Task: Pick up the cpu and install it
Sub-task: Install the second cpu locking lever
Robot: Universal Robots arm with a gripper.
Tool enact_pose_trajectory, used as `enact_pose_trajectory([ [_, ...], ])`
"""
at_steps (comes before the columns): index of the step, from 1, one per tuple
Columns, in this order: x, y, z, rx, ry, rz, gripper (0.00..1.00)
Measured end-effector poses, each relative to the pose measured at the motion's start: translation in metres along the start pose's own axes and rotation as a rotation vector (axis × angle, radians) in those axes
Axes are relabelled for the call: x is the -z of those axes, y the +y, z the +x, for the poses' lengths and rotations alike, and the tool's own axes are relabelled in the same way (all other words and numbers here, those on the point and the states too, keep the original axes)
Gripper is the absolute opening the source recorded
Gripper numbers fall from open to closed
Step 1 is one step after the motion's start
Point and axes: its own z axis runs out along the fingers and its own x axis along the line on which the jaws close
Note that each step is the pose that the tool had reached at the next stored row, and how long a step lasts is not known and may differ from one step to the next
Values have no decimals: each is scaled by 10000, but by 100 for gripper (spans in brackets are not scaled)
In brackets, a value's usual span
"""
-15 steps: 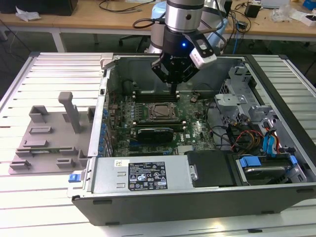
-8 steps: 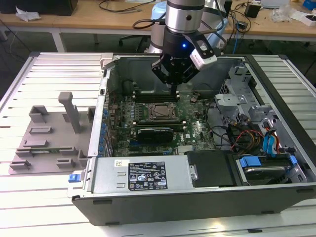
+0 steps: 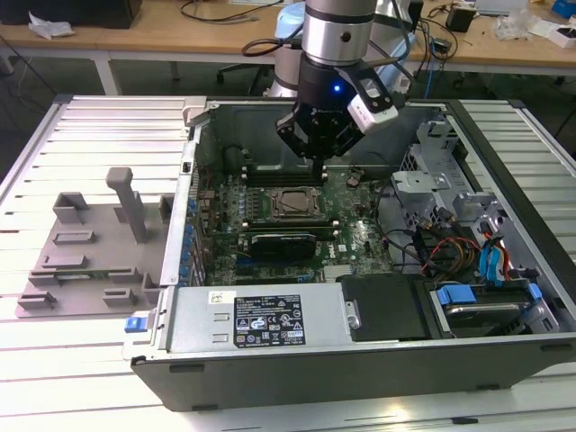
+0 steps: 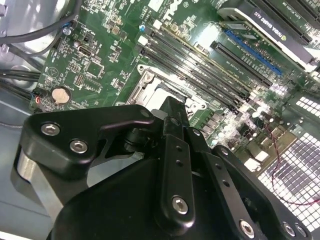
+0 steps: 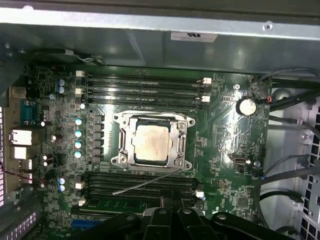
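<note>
The cpu, a small square chip with a pale silvery top, lies flat inside the metal-framed socket on the green motherboard. A thin wire lever sticks out loose beside the socket. In the exterior view the cpu sits in the middle of the open computer case. My gripper hangs a little above the board, just behind the socket, with its black fingers drawn together and nothing between them. In the second wrist view the gripper partly hides the socket.
A grey plastic tray with upright posts lies on the exterior view's left of the case. Inside the case are memory slots, a black card, the power supply, a drive cage and loose cables.
</note>
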Motion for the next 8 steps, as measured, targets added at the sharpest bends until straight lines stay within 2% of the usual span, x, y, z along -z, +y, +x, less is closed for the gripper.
enact_pose_trajectory([
  [7, -27, -141, 19, 0, -1, -19, 11],
  [8, -31, -175, 27, 1, -9, -175, 11],
])
